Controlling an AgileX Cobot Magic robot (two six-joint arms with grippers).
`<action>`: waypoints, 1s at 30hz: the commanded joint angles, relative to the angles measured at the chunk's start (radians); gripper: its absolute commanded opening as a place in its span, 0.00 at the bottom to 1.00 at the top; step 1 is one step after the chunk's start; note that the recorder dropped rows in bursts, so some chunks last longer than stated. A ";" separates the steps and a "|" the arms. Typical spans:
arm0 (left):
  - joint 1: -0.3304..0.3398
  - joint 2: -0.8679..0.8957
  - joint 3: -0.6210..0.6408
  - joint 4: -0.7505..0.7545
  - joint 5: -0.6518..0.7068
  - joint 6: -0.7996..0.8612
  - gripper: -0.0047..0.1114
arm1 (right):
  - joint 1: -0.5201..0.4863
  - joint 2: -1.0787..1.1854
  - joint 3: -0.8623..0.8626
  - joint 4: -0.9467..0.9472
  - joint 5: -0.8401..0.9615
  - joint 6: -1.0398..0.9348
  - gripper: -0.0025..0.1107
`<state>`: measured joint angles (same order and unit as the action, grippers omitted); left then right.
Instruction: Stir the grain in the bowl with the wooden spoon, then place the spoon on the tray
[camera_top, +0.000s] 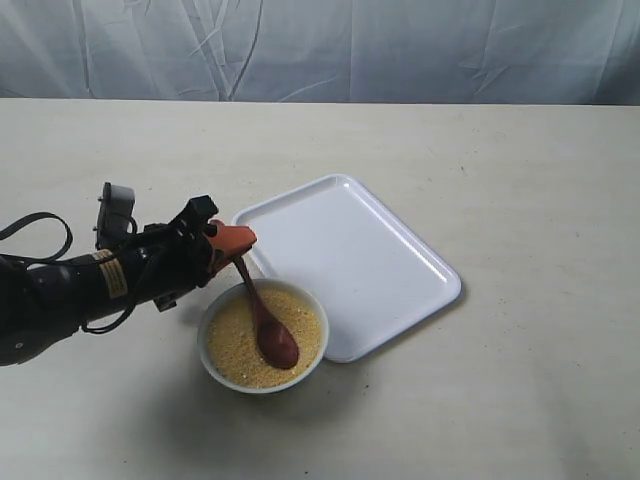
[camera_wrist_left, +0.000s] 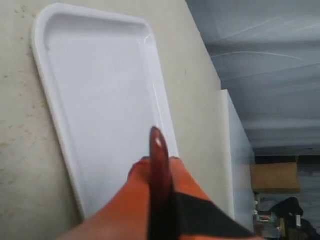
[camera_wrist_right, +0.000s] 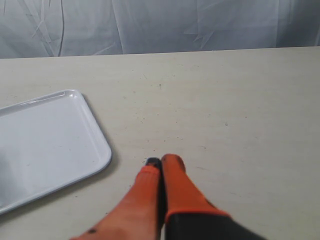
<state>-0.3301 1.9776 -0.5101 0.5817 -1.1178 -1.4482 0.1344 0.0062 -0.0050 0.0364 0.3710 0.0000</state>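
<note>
The small white bowl (camera_top: 312, 352) sits at the tray's near-left edge, filled with golden-yellow grain (camera_top: 235, 340). The dark reddish-brown wooden spoon (camera_top: 268, 324) stands tilted in it, its oval end resting in the grain. My left gripper (camera_top: 238, 243) is shut on the spoon's handle just above the bowl's far-left rim. In the left wrist view the spoon handle (camera_wrist_left: 160, 165) sticks out between the orange fingers (camera_wrist_left: 137, 192), with the white tray (camera_wrist_left: 105, 100) beyond. My right gripper (camera_wrist_right: 161, 162) is shut and empty over bare table beside the tray (camera_wrist_right: 45, 145); it is outside the exterior view.
The white tray (camera_top: 350, 255) lies diagonally mid-table, with nothing on it. A grey cloth backdrop (camera_top: 320, 45) hangs behind the table's far edge. Bare beige table (camera_top: 520, 200) spreads to the right of the tray.
</note>
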 joint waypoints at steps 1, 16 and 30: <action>0.001 0.004 0.000 -0.002 -0.103 -0.050 0.04 | -0.005 -0.006 0.005 0.002 -0.014 0.000 0.02; 0.001 -0.215 0.000 -0.023 -0.103 0.037 0.04 | -0.005 -0.006 0.005 0.002 -0.014 0.000 0.02; -0.079 -0.783 0.083 -0.052 0.369 0.664 0.04 | -0.005 -0.006 0.005 0.002 -0.014 0.000 0.02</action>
<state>-0.3734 1.2366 -0.4630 0.5817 -0.7983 -0.9193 0.1344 0.0062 -0.0050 0.0364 0.3710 0.0000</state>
